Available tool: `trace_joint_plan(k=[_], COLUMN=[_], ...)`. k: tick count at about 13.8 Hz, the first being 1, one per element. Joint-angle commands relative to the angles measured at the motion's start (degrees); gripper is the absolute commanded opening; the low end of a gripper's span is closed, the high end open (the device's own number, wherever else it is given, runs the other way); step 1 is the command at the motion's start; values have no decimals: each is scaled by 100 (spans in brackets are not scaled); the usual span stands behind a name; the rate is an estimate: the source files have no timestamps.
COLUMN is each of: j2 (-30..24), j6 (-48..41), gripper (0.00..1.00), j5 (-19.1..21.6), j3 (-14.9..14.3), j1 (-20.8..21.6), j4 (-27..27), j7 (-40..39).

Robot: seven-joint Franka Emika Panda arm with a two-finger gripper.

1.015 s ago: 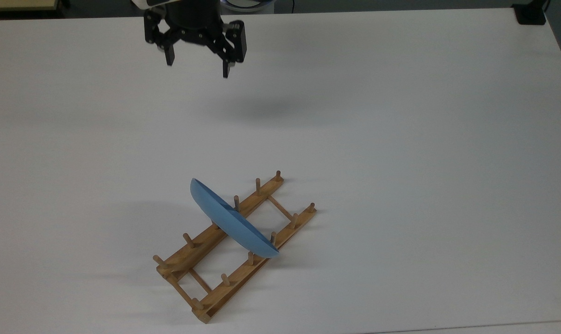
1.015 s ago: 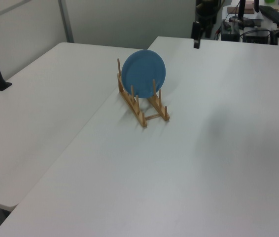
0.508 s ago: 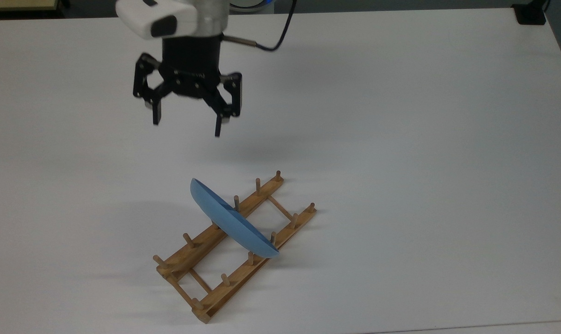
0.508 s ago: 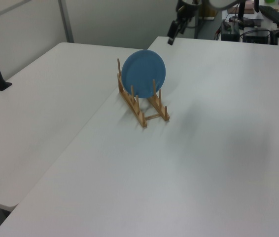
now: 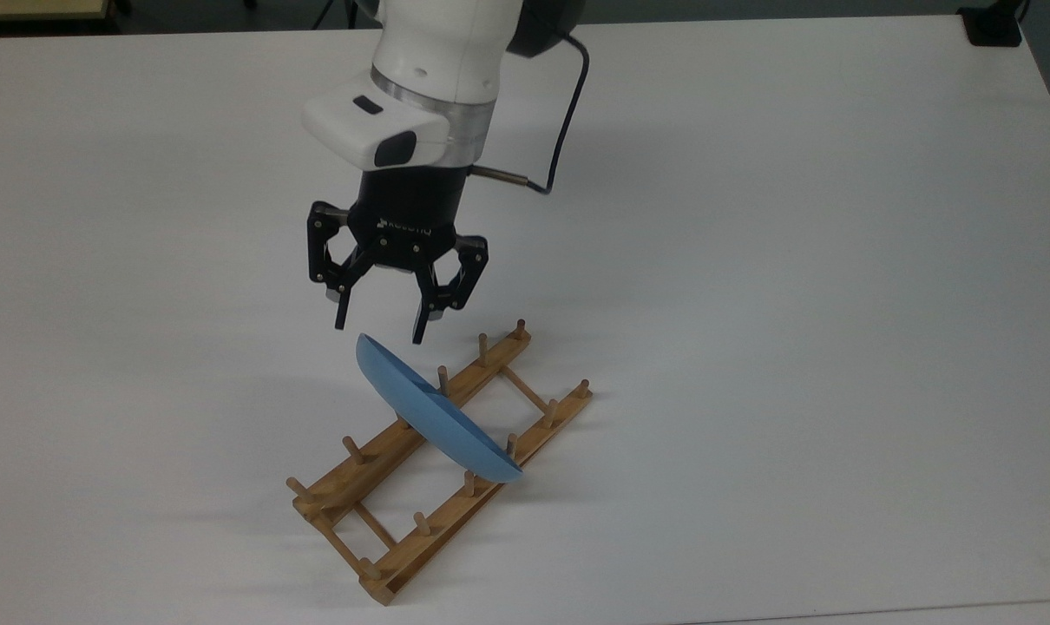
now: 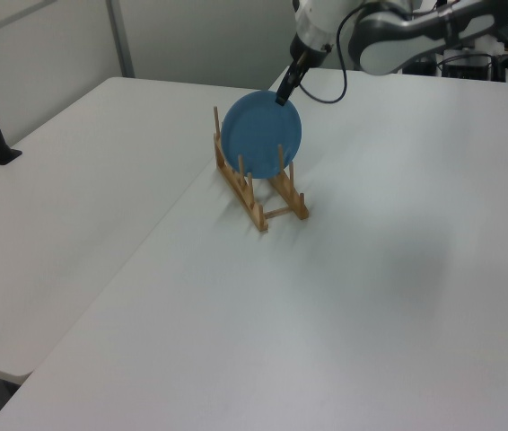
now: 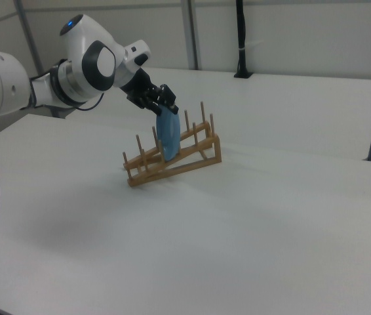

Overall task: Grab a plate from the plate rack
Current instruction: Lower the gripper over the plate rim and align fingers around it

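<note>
I am hovering my gripper (image 5: 377, 332), fingers spread, over the plate (image 5: 434, 415); it is sitting ungrasped in the rack (image 5: 456, 512).

Plate (image 5: 434, 417) upright in plate rack (image 5: 442, 460) on table (image 5: 751, 260), gripper (image 5: 379, 332) just above its rim.

In the top view we see the arm (image 5: 456, 52) cut off by the upper edge. The plate (image 5: 429, 417) hides part of the plate rack (image 5: 442, 460) (one rail's middle peg). In the left view the gripper (image 6: 286, 90) is visible at the plate's upper rim.
</note>
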Motion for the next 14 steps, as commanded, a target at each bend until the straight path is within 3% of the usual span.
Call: trace_joint_plan(k=[1,3,5,10,14], j2=[210,430,466,395,387], j6=[231,239,231,213,213], gripper=[65,65,49,44,27], j5=[-417,-426,-418,-418,-426], j3=[-31,-49,-58,-58,-58], j1=[-2,-2,-11,15,24], j4=[136,399,444,453,444], j7=[397,397,397,397,397])
